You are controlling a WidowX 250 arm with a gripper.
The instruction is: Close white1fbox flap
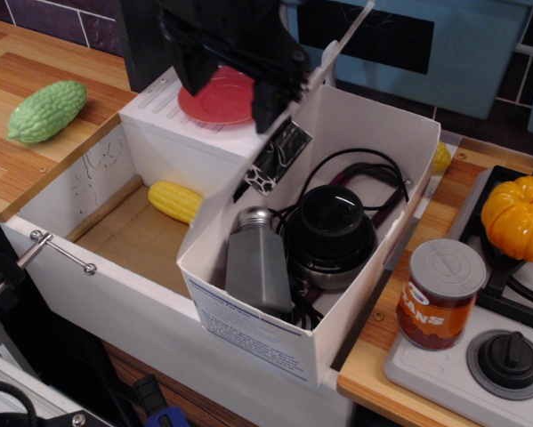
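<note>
The white1fbox (248,327) stands open in the middle, its printed label on the near side. Inside are a grey metal bottle (257,262), a black round device (330,233) and dark cables. The flap (218,207) rises from the box's left edge, steeply tilted over the opening and seen almost edge-on. The black taped block (275,160) on it faces the inside. My black gripper (235,62) is above and left of the box, against the flap's outer side. Its jaws are blurred and dark, but they are wide open.
A white block with a red plate (217,96) and a corn cob (175,200) sit in the basin left of the box. A green gourd (45,109) lies on the wooden counter. At the right are a can (440,294), an orange pumpkin (518,216) and a stove knob (508,356).
</note>
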